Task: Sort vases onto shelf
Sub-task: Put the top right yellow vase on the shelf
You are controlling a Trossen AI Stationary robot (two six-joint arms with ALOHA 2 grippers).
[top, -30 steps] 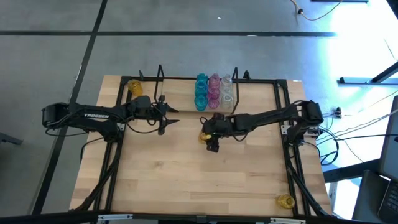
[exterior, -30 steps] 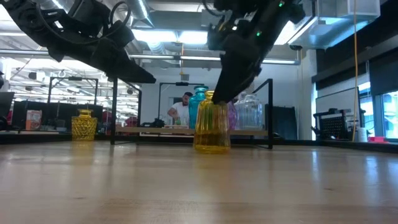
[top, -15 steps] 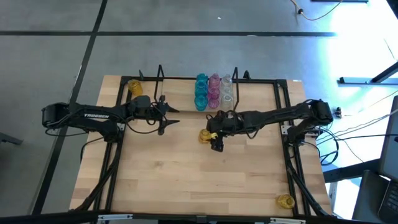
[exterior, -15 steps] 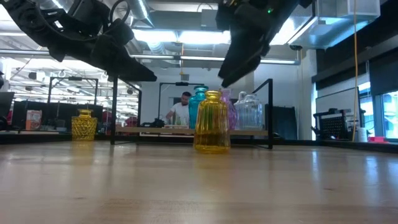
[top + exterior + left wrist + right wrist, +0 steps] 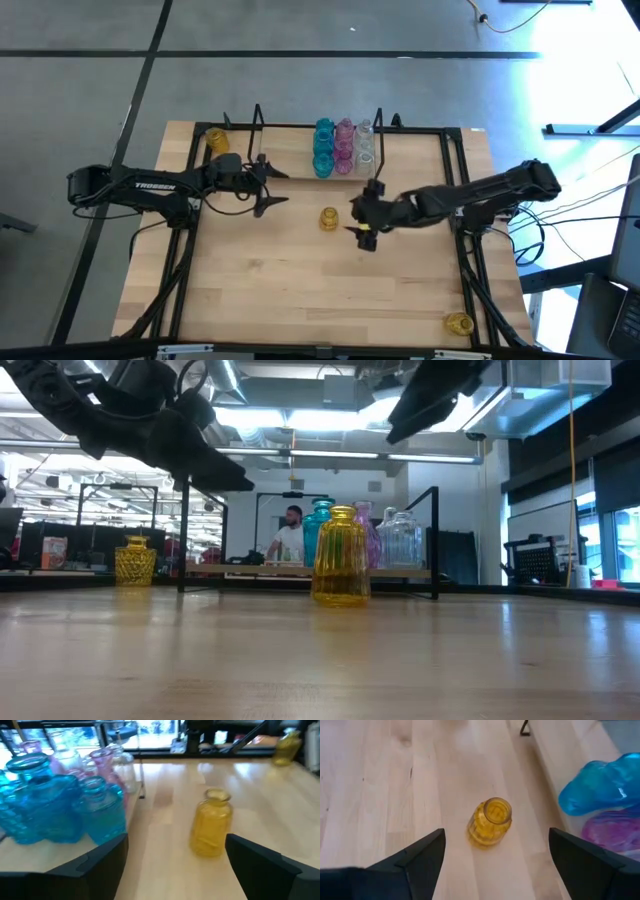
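Right hand (image 5: 362,222) spread, raised above worktop (image 5: 300,290), just beside upright yellow vase (image 5: 329,218). Left hand (image 5: 270,186) spread, hovering near shelf (image 5: 300,150).

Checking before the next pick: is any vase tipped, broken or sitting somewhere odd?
None looks tipped or broken. Three yellow vases are off the shelf: one upright mid-table near the open right gripper, one at the far left corner, one at the near right corner.
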